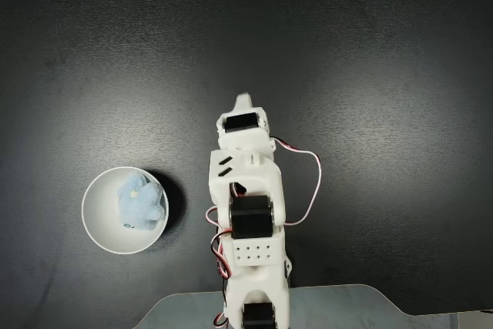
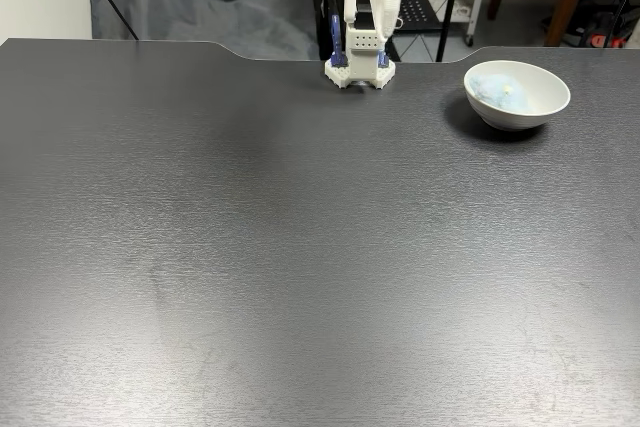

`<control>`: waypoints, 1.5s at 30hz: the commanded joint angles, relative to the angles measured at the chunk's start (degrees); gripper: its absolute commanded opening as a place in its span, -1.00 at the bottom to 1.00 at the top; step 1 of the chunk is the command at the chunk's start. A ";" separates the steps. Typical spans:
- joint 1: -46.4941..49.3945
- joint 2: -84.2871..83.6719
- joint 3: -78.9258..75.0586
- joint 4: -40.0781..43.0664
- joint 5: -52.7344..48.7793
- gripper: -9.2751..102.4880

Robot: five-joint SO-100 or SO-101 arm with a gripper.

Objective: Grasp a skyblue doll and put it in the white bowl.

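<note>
Sky-blue plush sits inside glossy white ceramic: the skyblue doll [image 1: 139, 204] lies in the white bowl [image 1: 96, 229] on a dark, matt table [image 1: 370, 59], by all appearances the end of the job. Seen from above, the white arm [image 1: 248, 213] reaches forward from its own base, well apart from the bowl, which stands to its left in that view; from the front, the bowl [image 2: 545, 105] stands to the right of the arm's base [image 2: 360, 65], near the table's far edge, with the doll [image 2: 497, 92] resting against its left inner wall. The gripper [image 1: 243, 101] points away from the camera above, with only 1 pale tip visible past the wrist motor, so whether its jaws are apart or together cannot be told. Nothing appears to be held.

Little seems left to fail, though 2 risks remain in judgement. The doll lies off-centre, toward 1 side of the bowl, and a light, fluffy toy could spill out if the bowl were knocked. The bowl also stands close to the arm's base, so any sweep of the arm toward that side could strike its rim and push it along the smooth tabletop.
</note>
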 commanded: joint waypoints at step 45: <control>0.70 65.92 70.75 -0.44 17.67 -0.85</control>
